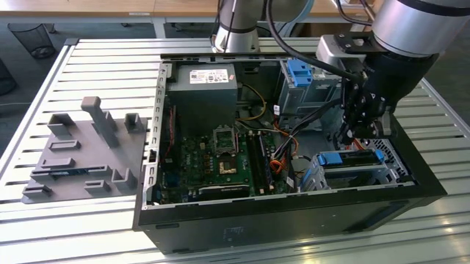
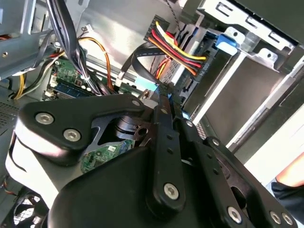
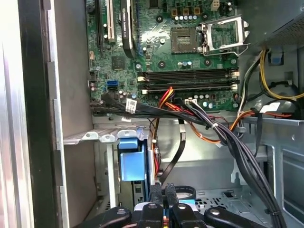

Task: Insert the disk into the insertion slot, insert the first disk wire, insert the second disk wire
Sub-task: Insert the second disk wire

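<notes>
The gripper hangs inside the open computer case, at the exterior view's right, just above the cage. The disk, in its blue frame, sits in the cage directly below the fingertips, its blue edge facing the motherboard. In both wrist views the two fingers are pressed together, side by side with hardly a gap, and in the second wrist view their tips pinch a small black connector at the end of a flat black wire that loops up from them; a light blue plug lies just beside the tips. The disk's blue tab shows in the first wrist view beside the fingers and a little beyond them, with the perforated metal wall on the other side. A bundle of red, yellow and black wires runs to a plug at the cage's end, near the gripper. A grey fixture rests on the slatted table, right beside the case.
</notes>
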`<state>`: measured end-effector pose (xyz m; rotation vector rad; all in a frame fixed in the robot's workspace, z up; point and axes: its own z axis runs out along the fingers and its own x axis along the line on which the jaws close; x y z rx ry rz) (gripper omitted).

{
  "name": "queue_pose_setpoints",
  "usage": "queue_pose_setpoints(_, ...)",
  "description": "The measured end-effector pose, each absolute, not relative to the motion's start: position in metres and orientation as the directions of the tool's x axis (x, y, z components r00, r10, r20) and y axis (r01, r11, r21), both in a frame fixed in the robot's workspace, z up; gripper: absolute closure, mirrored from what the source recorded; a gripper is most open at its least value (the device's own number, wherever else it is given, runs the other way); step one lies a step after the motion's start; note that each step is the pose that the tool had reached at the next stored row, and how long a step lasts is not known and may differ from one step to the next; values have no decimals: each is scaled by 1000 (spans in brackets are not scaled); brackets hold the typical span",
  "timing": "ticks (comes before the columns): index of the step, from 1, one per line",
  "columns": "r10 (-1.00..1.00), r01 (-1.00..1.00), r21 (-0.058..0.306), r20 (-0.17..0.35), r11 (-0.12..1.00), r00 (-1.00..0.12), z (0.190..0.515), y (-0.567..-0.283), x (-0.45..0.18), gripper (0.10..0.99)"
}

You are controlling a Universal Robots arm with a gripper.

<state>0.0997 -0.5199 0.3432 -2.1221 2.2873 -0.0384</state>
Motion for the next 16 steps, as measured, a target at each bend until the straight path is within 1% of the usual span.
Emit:
queue_pose_setpoints(5, -996, -997, -29, -39, 76, -75, 342, -525, 101, 937)
queue_pose_setpoints(16, -996, -997, -29, -41, 76, -75, 340, -533, 101, 937)
